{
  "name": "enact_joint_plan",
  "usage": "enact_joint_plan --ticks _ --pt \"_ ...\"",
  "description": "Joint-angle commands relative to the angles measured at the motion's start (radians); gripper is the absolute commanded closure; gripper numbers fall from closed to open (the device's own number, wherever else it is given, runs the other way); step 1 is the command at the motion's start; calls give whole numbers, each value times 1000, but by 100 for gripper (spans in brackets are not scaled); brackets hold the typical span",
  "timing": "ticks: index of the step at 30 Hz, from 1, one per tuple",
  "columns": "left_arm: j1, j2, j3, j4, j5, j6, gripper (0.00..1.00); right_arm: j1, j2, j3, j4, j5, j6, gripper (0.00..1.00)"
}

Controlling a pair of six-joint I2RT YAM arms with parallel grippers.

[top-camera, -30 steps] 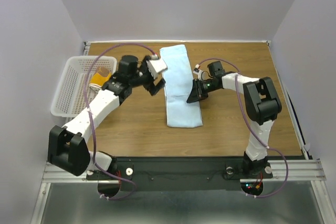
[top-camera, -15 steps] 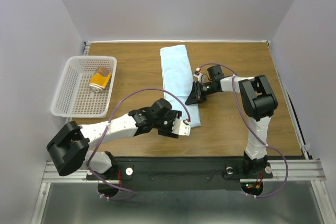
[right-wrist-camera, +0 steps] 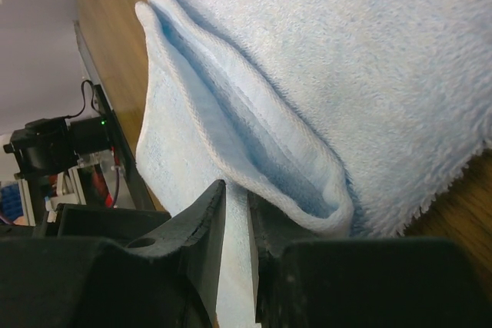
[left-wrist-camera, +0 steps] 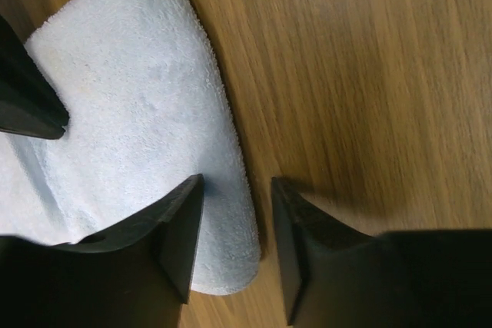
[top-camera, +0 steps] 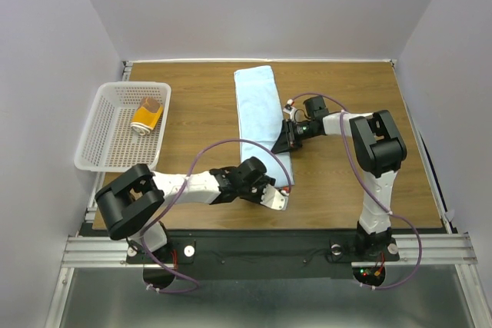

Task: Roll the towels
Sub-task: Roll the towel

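The light blue towel [top-camera: 257, 109] lies lengthwise up the middle of the wooden table. My left gripper [top-camera: 278, 191] is low at its near left corner. In the left wrist view the gripper [left-wrist-camera: 237, 183] is open, one finger on the blue towel [left-wrist-camera: 131, 97] and the other on bare wood, with the towel's edge in the gap. My right gripper [top-camera: 287, 140] is at the towel's right edge, halfway along. It [right-wrist-camera: 237, 191] is shut on a thin layer of the towel [right-wrist-camera: 346, 51], whose edge is folded up beside it. The mustard-yellow towel [top-camera: 146, 117] lies rolled in the basket.
A white perforated basket [top-camera: 98, 132] stands at the table's left edge. Grey walls close in the table at the back and on both sides. The arm bases and a metal rail run along the near edge.
My left arm has swung from the towel's far left side down to its near left corner, and its jaws have narrowed. The right gripper has kept its place and its hold.
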Motion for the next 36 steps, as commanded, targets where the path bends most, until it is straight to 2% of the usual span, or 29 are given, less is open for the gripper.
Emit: enact_joint_plan --ticks 1,4,8,11,13,20,26,29,32,36 --pt "-6 28 -7 53 -30 10 53 9 18 -37 -20 79 -33 76" --pt "-6 65 -4 62 -53 8 58 9 18 -40 -20 73 -38 77" --pt "-4 99 8 59 -73 19 72 7 18 -52 -22 71 -47 77" --pt "-4 78 31 8 -24 10 90 7 11 -67 -22 67 -55 77" --pt "-4 56 71 -69 37 -10 98 9 -11 -86 -22 61 -61 77" --pt "-4 12 168 -349 196 -41 100 10 -185 -196 -27 2 -84 77" --pt "-1 13 270 -502 314 -82 100 10 -319 -154 -42 -21 -78 75" --pt "-1 25 313 -553 357 -118 100 10 -309 -120 -43 16 -81 74" --pt "8 44 376 -582 377 -142 100 10 -231 -100 -50 27 -95 75" --pt "68 81 447 -625 432 -156 100 16 -166 -107 -47 31 -107 74"
